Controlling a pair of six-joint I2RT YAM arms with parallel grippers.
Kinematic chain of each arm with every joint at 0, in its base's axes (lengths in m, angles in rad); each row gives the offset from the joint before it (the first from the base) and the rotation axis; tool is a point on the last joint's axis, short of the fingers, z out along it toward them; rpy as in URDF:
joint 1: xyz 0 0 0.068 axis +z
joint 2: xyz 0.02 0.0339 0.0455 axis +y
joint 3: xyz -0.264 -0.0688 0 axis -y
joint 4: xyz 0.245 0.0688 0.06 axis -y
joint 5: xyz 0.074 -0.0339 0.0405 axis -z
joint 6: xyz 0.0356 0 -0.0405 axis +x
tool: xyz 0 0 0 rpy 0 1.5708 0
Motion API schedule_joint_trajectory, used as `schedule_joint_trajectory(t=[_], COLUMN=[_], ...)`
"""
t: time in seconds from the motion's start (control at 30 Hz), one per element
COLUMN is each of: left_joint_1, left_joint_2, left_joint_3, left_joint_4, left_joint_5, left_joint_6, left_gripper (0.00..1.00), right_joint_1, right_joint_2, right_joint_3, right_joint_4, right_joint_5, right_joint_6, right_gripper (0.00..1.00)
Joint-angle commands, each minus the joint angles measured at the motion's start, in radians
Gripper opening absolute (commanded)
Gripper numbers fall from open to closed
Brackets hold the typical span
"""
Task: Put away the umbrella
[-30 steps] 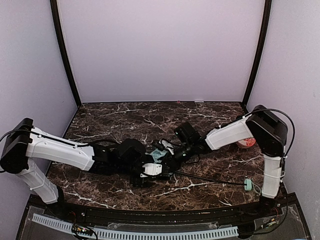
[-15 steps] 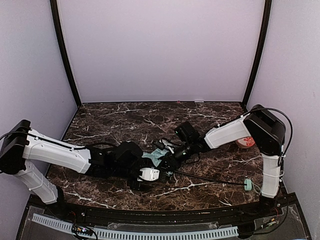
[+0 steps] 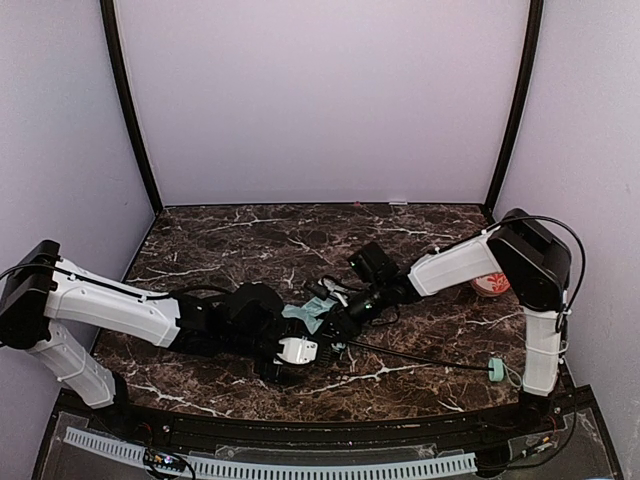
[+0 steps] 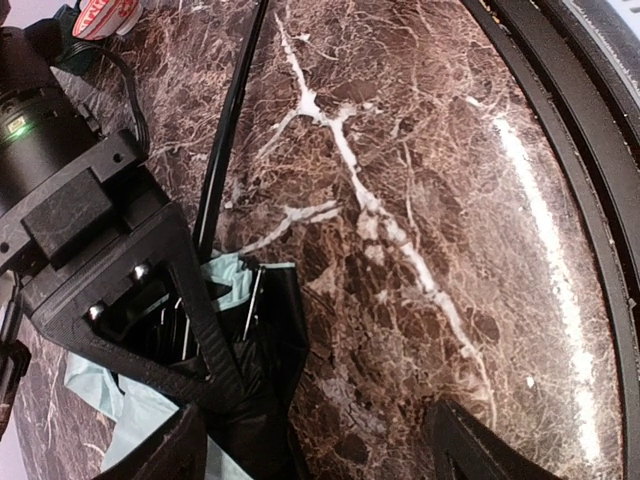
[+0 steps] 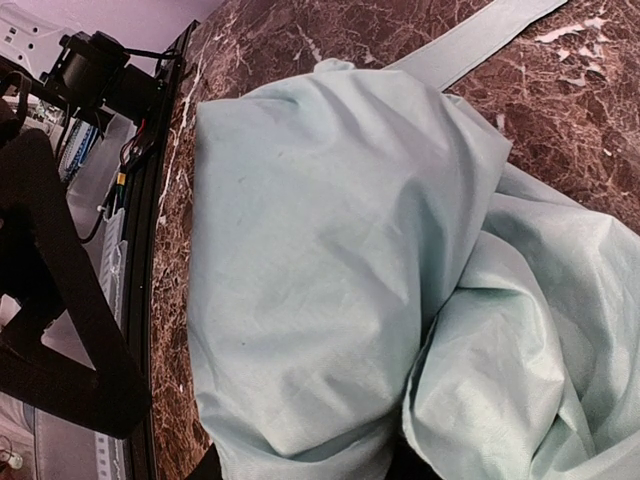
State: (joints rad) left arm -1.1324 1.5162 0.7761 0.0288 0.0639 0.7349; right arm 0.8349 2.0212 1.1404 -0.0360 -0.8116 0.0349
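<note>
Top external view showed the umbrella lying bunched up in the middle of the counter. Its thin black shaft ran out to the little green handle near the counter's front right edge. My left hand was spread wide, low over the counter, right at the umbrella. My right hand was at the green cloth; I could not tell if it was pinching.

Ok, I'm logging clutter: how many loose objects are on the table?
2: the umbrella in the middle of the table, and an orange-and-white round object near its right edge. Others may be hidden.
</note>
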Motion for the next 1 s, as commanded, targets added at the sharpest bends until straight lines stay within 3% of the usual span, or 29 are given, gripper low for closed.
schedule_joint_trajectory(t=[0.0,0.27,0.4,0.57,0.7,0.83,0.97], left_joint_1=[0.003,0.103,0.109,0.109,0.109,0.109,0.129], left_joint_2=[0.000,-0.094,-0.121,-0.035,-0.027,-0.135,-0.256], left_joint_3=[-0.006,-0.092,-0.161,-0.124,-0.140,-0.096,-0.133], left_joint_4=[0.012,0.130,0.185,0.090,0.191,0.139,0.162], left_joint_5=[0.070,0.229,0.197,0.088,-0.062,0.083,0.151], left_joint_6=[0.022,-0.072,-0.053,0.015,0.071,0.067,-0.051], left_gripper=[0.79,0.79,0.80,0.79,0.78,0.78,0.77], right_joint_1=[0.007,0.000,-0.007,-0.016,-0.016,-0.016,-0.016], right_joint_2=[0.062,0.075,0.076,0.084,0.095,0.106,0.072], right_joint_3=[-0.009,0.005,0.005,0.040,0.056,0.066,0.041], right_joint_4=[-0.197,-0.212,-0.204,-0.223,-0.274,-0.304,-0.223], right_joint_5=[0.059,0.057,0.043,0.022,-0.004,0.004,0.029], right_joint_6=[-0.020,-0.026,-0.009,-0.011,-0.058,-0.068,-0.025], right_gripper=[0.13,0.13,0.13,0.13,0.12,0.11,0.06])
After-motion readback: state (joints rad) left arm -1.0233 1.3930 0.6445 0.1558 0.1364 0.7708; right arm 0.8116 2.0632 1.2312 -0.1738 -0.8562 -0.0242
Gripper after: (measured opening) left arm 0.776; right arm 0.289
